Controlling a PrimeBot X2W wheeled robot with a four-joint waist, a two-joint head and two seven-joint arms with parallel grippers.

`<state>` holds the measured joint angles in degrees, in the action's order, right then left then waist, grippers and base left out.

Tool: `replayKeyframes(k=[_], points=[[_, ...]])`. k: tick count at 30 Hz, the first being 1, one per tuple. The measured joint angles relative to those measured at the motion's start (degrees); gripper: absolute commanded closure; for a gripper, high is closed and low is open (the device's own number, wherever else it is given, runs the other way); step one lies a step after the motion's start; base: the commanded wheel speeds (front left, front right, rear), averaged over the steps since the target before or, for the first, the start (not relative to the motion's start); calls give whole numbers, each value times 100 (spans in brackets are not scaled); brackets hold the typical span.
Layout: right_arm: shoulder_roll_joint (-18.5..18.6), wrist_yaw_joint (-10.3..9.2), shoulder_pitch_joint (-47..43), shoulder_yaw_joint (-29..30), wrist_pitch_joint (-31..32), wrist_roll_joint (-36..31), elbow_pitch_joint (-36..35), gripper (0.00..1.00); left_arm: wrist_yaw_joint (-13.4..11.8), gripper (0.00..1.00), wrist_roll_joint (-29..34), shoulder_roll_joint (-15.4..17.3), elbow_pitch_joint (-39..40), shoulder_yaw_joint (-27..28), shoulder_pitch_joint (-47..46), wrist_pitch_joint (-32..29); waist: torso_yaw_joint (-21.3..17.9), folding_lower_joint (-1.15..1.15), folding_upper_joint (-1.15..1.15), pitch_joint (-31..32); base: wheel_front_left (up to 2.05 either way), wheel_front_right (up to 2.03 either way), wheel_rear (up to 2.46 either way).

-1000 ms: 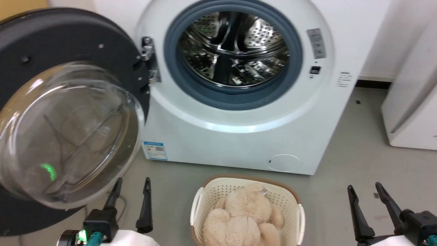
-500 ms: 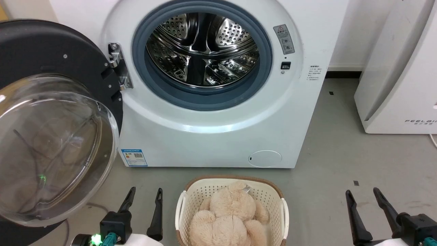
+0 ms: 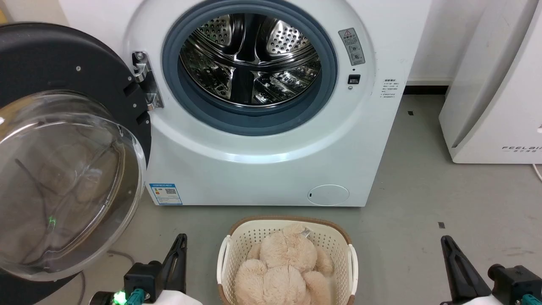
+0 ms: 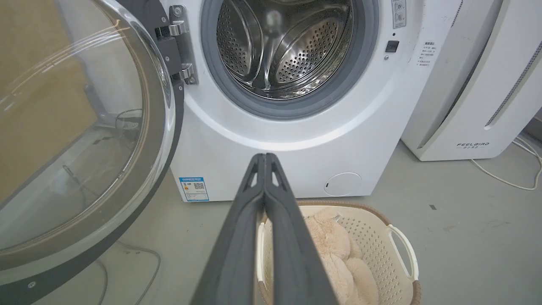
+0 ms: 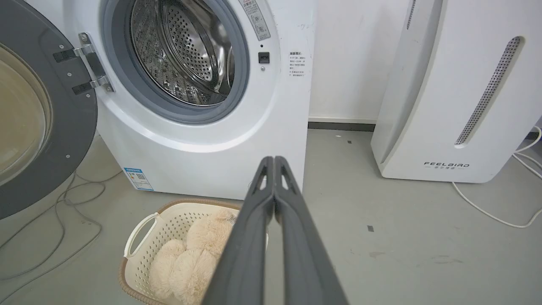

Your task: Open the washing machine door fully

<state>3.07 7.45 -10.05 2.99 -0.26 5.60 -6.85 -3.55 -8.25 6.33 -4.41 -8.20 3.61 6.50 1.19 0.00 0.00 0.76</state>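
The white washing machine point(image 3: 262, 169) faces me with its steel drum point(image 3: 247, 57) exposed. Its black round door point(image 3: 63, 63) with the bulging glass window point(image 3: 63, 182) is swung wide open to the left on its hinge point(image 3: 146, 82); the door point(image 4: 84, 140) also stands open in the left wrist view, and the door point(image 5: 63, 106) again in the right wrist view. My left gripper point(image 3: 181, 241) sits low at the lower left, shut and empty, clear of the door. My right gripper point(image 3: 449, 243) sits at the lower right, shut on nothing. Both fingertip pairs touch: left gripper point(image 4: 264, 156), right gripper point(image 5: 273, 160).
A cream laundry basket point(image 3: 351, 262) holding a beige plush toy point(image 3: 288, 267) stands on the grey floor in front of the machine, between my grippers. A white FEELBIRD appliance point(image 3: 495, 93) stands at the right. Cables point(image 5: 51, 212) lie on the floor under the door.
Both grippers have gone from open to shut. Earlier the head camera shifted, sliding the whole scene leftward; since half a second ago the view has barely moved.
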Motion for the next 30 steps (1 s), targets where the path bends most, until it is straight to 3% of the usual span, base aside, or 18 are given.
replayKeyframes(k=[30], points=[[1,0,135,-64,0,-110,162,100,73,100,171,-58,85,189,-20,-151,-30,0,0,-19,0,0,0]])
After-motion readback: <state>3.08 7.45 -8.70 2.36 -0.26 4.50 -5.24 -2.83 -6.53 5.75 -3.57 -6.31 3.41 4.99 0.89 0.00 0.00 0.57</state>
